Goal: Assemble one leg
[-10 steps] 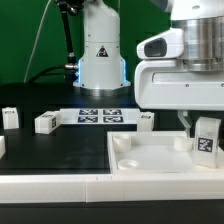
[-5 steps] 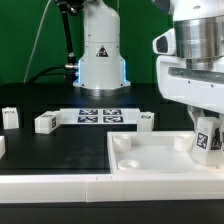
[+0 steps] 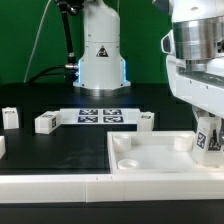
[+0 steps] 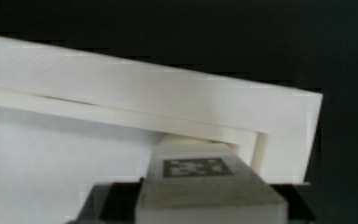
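Observation:
My gripper [image 3: 210,128] is shut on a leg [image 3: 209,138], a small white block with a black-and-white tag, and holds it upright over the far right corner of the large white tray [image 3: 150,158]. In the wrist view the held leg [image 4: 202,172] fills the space between the dark fingers [image 4: 114,200], with the tray's raised corner rim [image 4: 274,125] just beyond it. Three more legs stand on the black table: one [image 3: 10,116] at the exterior view's far left, one [image 3: 45,122] beside it, one [image 3: 146,120] behind the tray.
The marker board [image 3: 100,115] lies flat behind the tray, in front of the robot base [image 3: 100,60]. The tray has round corner sockets [image 3: 122,144]. A white block edge [image 3: 2,147] shows at the exterior view's left border. A white ledge [image 3: 50,185] runs along the front.
My gripper has moved slightly toward the exterior view's right with the leg, still beside the tray's far right socket.

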You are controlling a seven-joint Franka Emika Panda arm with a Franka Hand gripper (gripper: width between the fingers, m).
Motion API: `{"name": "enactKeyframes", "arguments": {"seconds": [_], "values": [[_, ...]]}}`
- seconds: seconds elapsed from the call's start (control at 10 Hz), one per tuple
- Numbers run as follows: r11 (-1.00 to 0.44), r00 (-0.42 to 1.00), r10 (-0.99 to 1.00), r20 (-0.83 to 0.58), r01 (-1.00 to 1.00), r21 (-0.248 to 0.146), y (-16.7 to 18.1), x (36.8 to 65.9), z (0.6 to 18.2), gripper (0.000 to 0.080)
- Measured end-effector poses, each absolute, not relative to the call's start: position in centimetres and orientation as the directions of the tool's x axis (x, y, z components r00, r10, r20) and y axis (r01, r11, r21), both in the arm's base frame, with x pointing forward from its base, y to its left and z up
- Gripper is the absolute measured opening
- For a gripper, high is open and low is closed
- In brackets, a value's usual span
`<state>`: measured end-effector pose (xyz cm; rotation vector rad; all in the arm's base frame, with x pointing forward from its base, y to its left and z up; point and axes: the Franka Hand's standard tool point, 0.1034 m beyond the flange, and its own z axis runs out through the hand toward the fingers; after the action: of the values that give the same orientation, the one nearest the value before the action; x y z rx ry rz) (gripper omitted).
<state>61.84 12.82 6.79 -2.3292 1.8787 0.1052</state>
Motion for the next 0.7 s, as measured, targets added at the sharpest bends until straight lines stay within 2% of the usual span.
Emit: {"name": "enactKeyframes", "arguments": {"seconds": [0.1,0.2,0.3,0.5,0.6,0.7], "values": [[-0.285,0.293,-0.945,-0.145,-0.956,-0.074,12.60,61.93,6.80,0.0550],[-0.321,0.329,-0.934,-0.142,-0.944,-0.078,12.48,62.00,6.83,0.0550],[-0.382,0.389,-0.910,-0.143,-0.921,-0.077,12.56,62.01,6.99,0.0629],[-0.592,0.601,-0.790,-0.122,-0.799,-0.103,12.22,62.37,7.15,0.0643],[-0.677,0.684,-0.721,-0.106,-0.729,-0.100,12.35,62.39,7.29,0.0648],[-0.797,0.801,-0.596,-0.057,-0.599,-0.078,12.62,62.53,7.51,0.0648]]}}
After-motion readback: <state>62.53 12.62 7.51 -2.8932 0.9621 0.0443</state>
